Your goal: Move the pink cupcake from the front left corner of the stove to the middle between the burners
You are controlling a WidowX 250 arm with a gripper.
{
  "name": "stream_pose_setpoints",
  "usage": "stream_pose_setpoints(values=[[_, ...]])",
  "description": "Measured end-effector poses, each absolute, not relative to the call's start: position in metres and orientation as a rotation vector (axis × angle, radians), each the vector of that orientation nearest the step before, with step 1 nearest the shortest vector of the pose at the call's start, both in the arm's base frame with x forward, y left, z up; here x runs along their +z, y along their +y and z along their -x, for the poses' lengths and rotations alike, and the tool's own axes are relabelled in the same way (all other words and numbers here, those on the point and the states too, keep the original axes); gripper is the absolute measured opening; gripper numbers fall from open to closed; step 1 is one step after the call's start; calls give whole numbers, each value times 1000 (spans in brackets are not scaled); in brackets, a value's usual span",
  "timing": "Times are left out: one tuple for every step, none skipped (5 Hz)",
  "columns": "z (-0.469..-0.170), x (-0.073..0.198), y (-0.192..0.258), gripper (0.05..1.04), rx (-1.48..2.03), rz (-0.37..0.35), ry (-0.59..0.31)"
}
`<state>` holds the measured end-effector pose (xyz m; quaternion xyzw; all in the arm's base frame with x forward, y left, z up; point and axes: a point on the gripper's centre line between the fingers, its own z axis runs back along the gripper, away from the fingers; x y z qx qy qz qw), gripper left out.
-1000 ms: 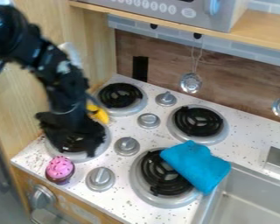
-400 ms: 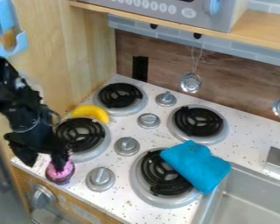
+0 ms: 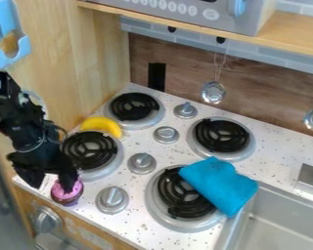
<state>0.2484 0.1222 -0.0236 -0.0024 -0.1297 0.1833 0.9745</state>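
Black two-finger gripper (image 3: 53, 183), its fingers spread apart, hangs over the left near corner of a speckled white stovetop (image 3: 135, 185), one finger overlapping the pink frosting of a small toy cupcake with a dark base (image 3: 65, 198). The upright cupcake is probably light and firm, its domed top slippery; the base's sides look the surer hold

So the blue cloth (image 3: 219, 186) looks soft and matt, the sink (image 3: 277, 228) is smooth greyish metal (kinda satiny), the hanging ladle (image 3: 213, 92) is shiny metal, and the side panel (image 3: 61, 58) looks like pale, smooth wood.
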Motion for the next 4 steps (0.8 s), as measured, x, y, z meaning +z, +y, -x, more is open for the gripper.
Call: stream_pose_setpoints(values=[[-257, -26, 124, 1000, 405, 13, -287], [-263, -28, 126, 1000, 430, 19, -296], [-270, -36, 121, 1000, 424, 17, -282], [-273, -42, 121, 1000, 434, 20, -272]])
